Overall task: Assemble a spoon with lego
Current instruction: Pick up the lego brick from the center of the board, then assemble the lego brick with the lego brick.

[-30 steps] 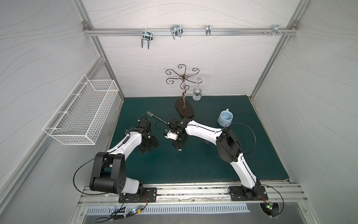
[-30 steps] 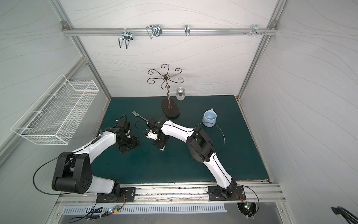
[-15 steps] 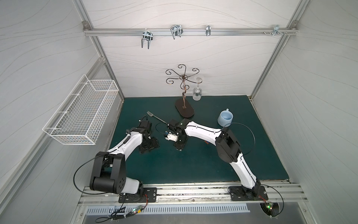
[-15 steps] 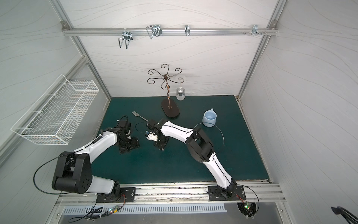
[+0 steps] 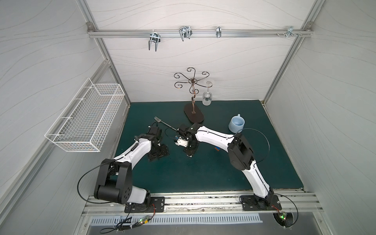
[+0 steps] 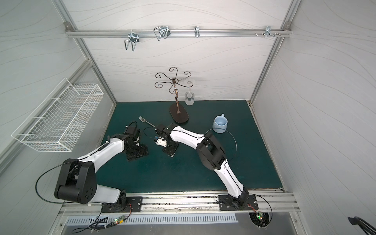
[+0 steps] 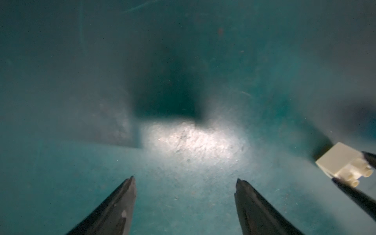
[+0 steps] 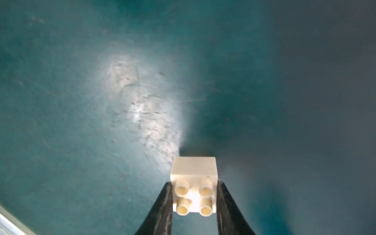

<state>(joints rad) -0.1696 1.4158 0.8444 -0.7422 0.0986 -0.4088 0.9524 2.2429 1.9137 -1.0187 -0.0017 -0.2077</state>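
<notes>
- Your right gripper (image 8: 194, 196) is clamped on the white brick (image 8: 194, 168), one finger on each side, with the studs facing the wrist camera.
- The brick sits at the fingertips over the green mat (image 8: 81, 122); you can't tell whether it touches.
- Your left gripper (image 7: 184, 183) has its jaws apart, holding nothing, and the held brick is near, off to its side.
- Beyond both grippers lies the fork (image 5: 164, 124); the mug (image 5: 236, 124) is well apart from them.
</notes>
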